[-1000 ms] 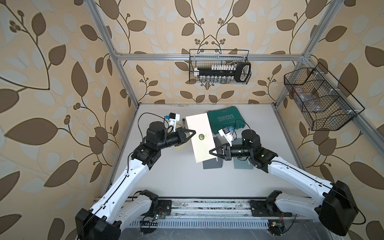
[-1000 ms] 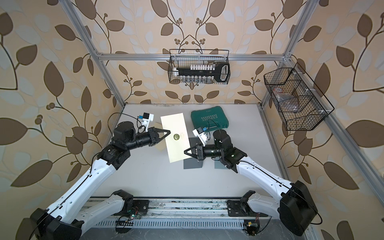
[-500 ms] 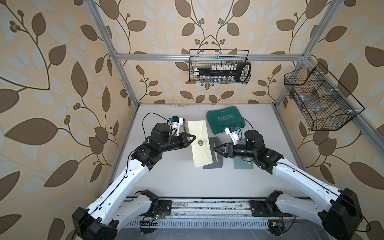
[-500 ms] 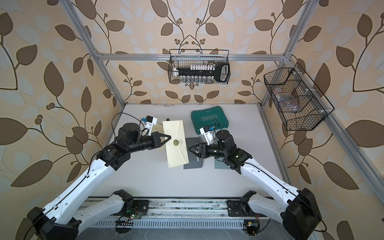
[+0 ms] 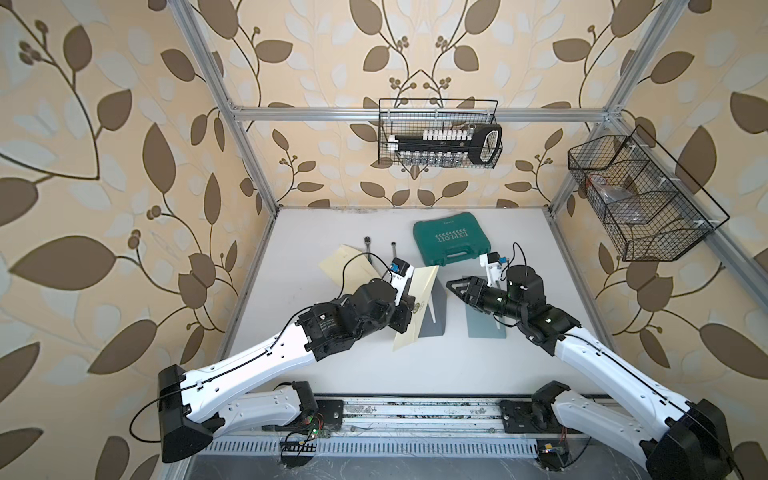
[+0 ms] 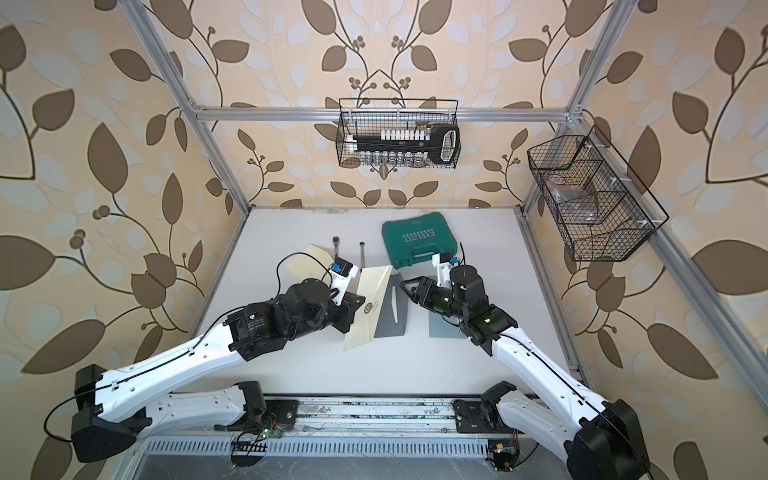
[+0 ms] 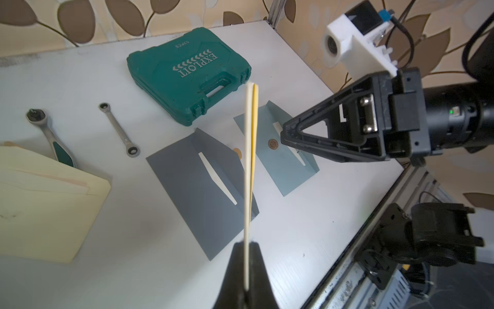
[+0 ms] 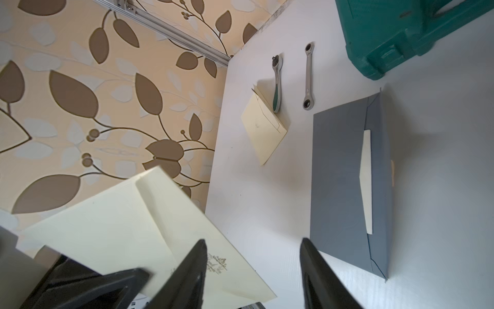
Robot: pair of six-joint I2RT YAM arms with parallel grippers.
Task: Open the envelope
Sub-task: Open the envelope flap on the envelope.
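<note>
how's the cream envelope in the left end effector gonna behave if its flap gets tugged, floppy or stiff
Probably fairly stiff: the cream envelope stands out edge-on from the left end effector without sagging. Likely light, as a pinch at one edge carries it. Its layers part at the far end, so a tug might twist it.

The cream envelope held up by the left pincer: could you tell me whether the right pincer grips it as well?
No, the right pincer stands open, clear of the envelope, in a top view.
</note>
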